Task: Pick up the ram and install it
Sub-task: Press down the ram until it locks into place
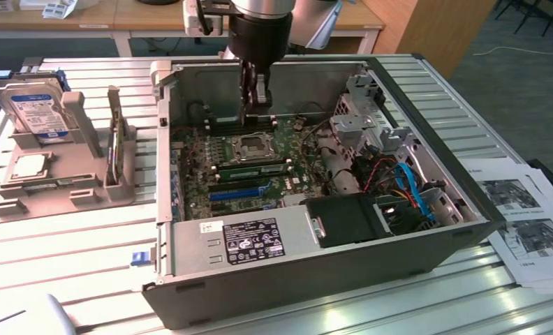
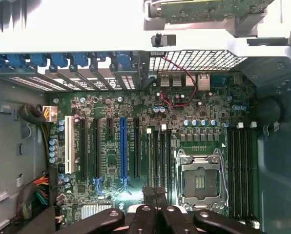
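Observation:
My gripper [image 1: 256,103] hangs inside the open computer case [image 1: 332,279], above the back of the motherboard [image 1: 248,160] near the CPU socket [image 1: 254,145]. Its fingers are shut, with nothing green between them. In the wrist view the shut gripper [image 2: 154,195] sits over the long black memory slots [image 2: 157,156] beside the socket [image 2: 200,181]. The ram [image 2: 209,7], a green board with dark chips, lies in a pale holder outside the case wall. In the exterior view it is the thin stick [image 1: 120,150] beside the CPU in the grey holder [image 1: 62,188], to the left of the case.
The grey holder also carries a hard drive [image 1: 39,108] and a CPU [image 1: 30,167]. Inside the case are a blue expansion slot [image 2: 123,146], a power supply [image 1: 248,241], a drive cage [image 1: 365,118] and loose cables [image 1: 412,188]. Printed sheets [image 1: 528,223] lie right of the case.

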You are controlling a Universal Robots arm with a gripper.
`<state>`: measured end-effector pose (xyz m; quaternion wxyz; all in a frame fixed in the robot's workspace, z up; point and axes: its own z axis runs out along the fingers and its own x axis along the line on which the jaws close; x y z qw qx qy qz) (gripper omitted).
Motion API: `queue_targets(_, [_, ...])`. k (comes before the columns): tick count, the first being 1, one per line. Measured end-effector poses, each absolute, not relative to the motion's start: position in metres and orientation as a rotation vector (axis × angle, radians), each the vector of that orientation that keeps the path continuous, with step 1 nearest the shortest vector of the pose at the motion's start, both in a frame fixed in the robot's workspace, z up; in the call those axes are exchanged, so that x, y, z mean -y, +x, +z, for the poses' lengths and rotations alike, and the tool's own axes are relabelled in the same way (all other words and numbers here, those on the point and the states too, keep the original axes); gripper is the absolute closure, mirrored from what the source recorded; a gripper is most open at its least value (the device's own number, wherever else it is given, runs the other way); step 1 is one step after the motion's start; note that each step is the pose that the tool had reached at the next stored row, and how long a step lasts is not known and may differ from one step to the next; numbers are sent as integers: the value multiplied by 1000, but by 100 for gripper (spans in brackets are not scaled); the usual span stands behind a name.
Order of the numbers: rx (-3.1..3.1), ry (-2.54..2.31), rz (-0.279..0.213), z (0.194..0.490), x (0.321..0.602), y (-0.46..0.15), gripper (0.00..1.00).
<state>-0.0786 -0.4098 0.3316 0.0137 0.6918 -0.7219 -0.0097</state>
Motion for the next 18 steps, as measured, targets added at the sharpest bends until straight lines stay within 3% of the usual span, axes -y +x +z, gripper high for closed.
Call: queue_targets(18, [2248, 2154, -30, 350, 410, -79, 90])
